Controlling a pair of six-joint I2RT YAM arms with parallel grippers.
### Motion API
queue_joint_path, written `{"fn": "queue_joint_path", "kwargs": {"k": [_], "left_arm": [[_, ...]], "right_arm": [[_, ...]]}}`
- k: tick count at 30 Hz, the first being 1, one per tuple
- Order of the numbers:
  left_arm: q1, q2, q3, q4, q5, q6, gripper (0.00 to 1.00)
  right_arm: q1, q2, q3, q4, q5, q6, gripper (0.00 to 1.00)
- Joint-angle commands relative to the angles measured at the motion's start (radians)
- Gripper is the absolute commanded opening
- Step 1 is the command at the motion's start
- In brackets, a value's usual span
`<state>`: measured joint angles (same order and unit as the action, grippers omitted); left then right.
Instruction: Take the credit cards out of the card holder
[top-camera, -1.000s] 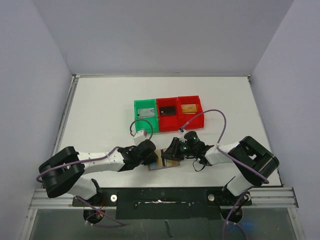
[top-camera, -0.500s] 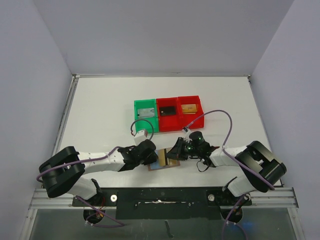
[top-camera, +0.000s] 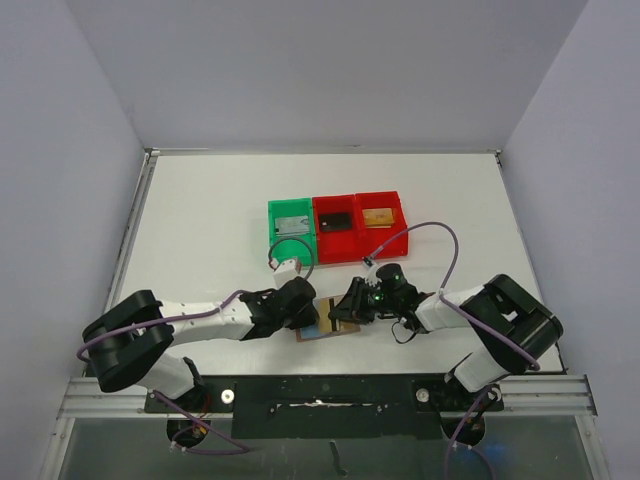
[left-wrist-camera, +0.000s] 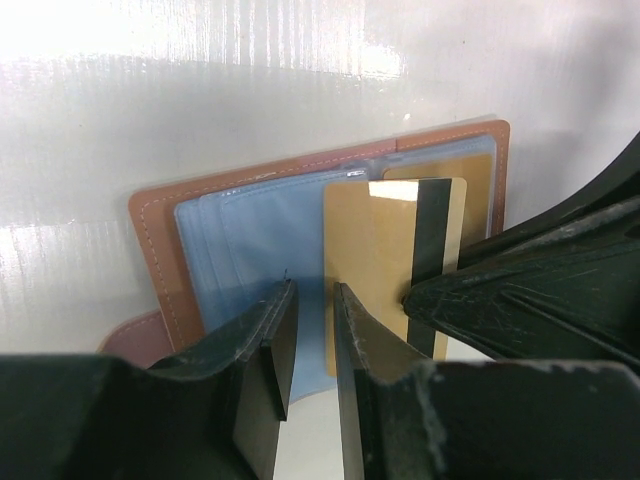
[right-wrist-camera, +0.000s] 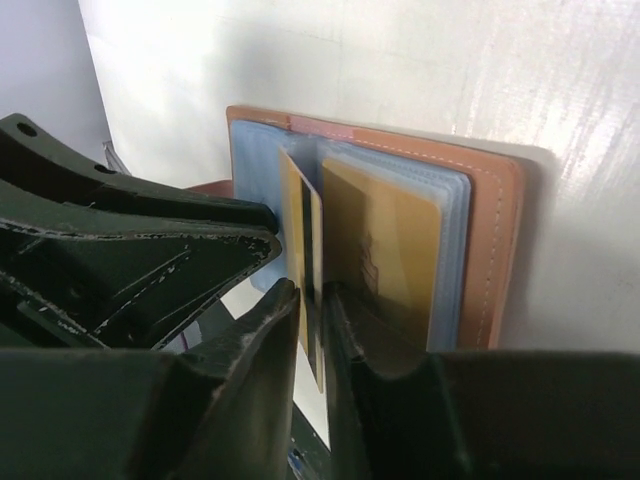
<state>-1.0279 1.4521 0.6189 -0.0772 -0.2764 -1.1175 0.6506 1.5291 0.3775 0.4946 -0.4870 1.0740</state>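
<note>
Two narrow gaps are all you see at the jaws. The right gripper (right-wrist-camera: 310, 292) pinches a gold card (right-wrist-camera: 293, 215) seen edge-on; its black stripe shows, and its lower end is visible between the jaws. The left gripper (left-wrist-camera: 312, 292) stands almost closed over the blue sleeves (left-wrist-camera: 250, 250); whether it clamps one, you cannot tell. Just beyond both jaws the card holder (left-wrist-camera: 155, 250) lies open on the table (left-wrist-camera: 300, 90), its near corner hidden under the left gripper. A second gold card (right-wrist-camera: 385, 250) sits in a sleeve beside the right jaws. From above, both grippers mostly cover the holder.
</note>
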Motion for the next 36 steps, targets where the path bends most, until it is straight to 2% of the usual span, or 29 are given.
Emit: {"fn": "queue_joint_path", "kwargs": {"k": [1,7,15,21,26,30,36], "left_arm": [[-0.015,0.034,-0.001,-0.122,0.030,0.012,0.21],[-0.028,0.029,0.013,-0.168,-0.014,-0.004,0.21],[-0.037,0.005,0.028,-0.210,-0.059,0.007,0.21],[-0.036,-0.040,0.034,-0.199,-0.065,0.022,0.23],[-0.030,-0.123,0.081,-0.213,-0.061,0.084,0.41],[0.003,-0.201,0.120,-0.239,-0.050,0.142,0.55],[0.085,-0.305,0.193,-0.359,-0.030,0.208,0.65]], "right_arm": [[0.016,0.010,0.018,0.041,0.001,-0.005,0.14],[0.008,-0.064,0.000,-0.026,0.054,-0.027,0.01],[-0.027,-0.256,-0.001,-0.222,0.114,-0.110,0.00],[-0.062,-0.433,0.058,-0.479,0.243,-0.195,0.00],[-0.088,-0.532,0.132,-0.636,0.393,-0.288,0.00],[-0.098,-0.603,0.192,-0.694,0.500,-0.362,0.00],[-0.124,-0.649,0.274,-0.754,0.637,-0.440,0.00]]}}
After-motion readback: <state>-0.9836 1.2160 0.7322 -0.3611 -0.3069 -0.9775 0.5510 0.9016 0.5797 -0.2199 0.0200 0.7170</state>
